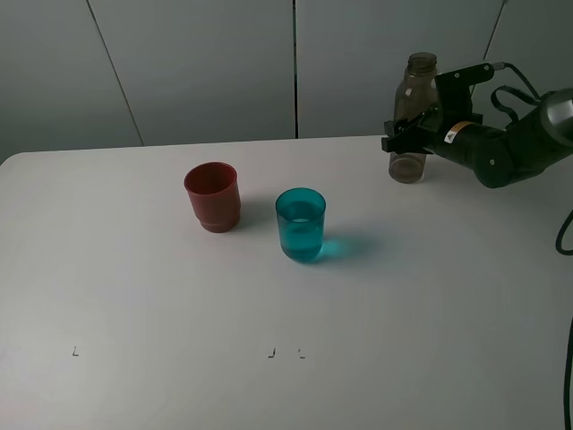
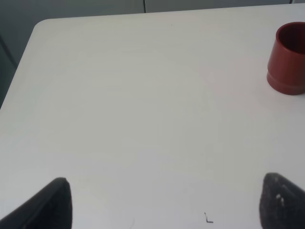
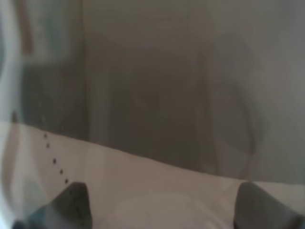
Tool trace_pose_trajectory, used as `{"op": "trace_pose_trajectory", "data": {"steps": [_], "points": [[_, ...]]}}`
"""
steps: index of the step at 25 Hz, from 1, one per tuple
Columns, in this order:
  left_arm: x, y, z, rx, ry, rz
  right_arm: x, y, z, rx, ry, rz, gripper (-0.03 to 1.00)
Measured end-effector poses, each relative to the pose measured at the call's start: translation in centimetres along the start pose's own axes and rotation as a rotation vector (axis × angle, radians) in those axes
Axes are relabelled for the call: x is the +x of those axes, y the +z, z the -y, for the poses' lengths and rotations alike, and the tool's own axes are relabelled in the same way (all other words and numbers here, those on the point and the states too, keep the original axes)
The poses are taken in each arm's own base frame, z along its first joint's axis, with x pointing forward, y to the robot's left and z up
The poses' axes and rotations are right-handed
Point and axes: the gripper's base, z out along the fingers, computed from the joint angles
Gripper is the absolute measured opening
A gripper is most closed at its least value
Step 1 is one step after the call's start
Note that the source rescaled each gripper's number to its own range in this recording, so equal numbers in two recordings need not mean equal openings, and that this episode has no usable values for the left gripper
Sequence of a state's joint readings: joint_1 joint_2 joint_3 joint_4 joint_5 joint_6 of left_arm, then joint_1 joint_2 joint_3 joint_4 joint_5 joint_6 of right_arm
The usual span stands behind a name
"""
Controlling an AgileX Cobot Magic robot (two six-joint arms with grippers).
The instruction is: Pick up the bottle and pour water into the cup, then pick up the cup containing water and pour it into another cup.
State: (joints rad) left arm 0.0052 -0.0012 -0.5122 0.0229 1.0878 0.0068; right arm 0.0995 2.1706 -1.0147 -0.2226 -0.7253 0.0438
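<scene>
The smoky grey-brown bottle point(image 1: 418, 82) stands upright at the table's back right, uncapped. My right gripper point(image 1: 405, 136) is shut on the bottle around its middle. In the right wrist view the bottle point(image 3: 152, 95) fills the picture between the two fingertips point(image 3: 71, 205). The teal cup point(image 1: 300, 224) stands near the table's middle with water in it. The dark-red cup point(image 1: 212, 195) stands just left of it and slightly farther back, and it also shows in the left wrist view point(image 2: 287, 58). My left gripper point(image 2: 167, 202) is open over bare table, with nothing between its fingers.
The white table point(image 1: 134, 287) reaches to a grey wall panel point(image 1: 206, 63) behind. Small dark marks point(image 1: 271, 354) sit near the front edge. The right arm's cables point(image 1: 564, 233) hang at the far right.
</scene>
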Motion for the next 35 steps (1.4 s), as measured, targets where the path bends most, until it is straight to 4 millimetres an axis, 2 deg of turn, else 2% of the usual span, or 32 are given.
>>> {"op": "trace_pose_trajectory", "data": {"steps": [2, 3, 8, 12, 15, 16, 24, 35], "points": [[0.0, 0.0, 0.0, 0.000, 0.000, 0.000, 0.1, 0.0, 0.0, 0.000, 0.000, 0.000, 0.02], [0.0, 0.0, 0.0, 0.000, 0.000, 0.000, 0.1, 0.0, 0.0, -0.001, 0.001, 0.000, 0.06], [0.0, 0.0, 0.0, 0.000, 0.000, 0.000, -0.1, 0.1, 0.0, 0.002, 0.023, 0.016, 0.53], [0.0, 0.0, 0.0, 0.000, 0.000, 0.000, -0.1, 0.1, 0.0, 0.002, 0.027, 0.019, 0.70], [0.0, 0.0, 0.0, 0.000, 0.000, 0.000, -0.1, 0.1, 0.0, 0.002, 0.034, 0.019, 0.92], [0.0, 0.0, 0.0, 0.000, 0.000, 0.000, -0.2, 0.1, 0.0, 0.002, 0.036, 0.021, 0.95], [0.0, 0.0, 0.0, 0.000, 0.000, 0.000, -2.1, -0.8, 0.2, 0.009, 0.072, 0.008, 0.98], [0.0, 0.0, 0.0, 0.000, 0.000, 0.000, -0.8, -3.1, -0.2, 0.008, 0.095, -0.072, 0.98]]}}
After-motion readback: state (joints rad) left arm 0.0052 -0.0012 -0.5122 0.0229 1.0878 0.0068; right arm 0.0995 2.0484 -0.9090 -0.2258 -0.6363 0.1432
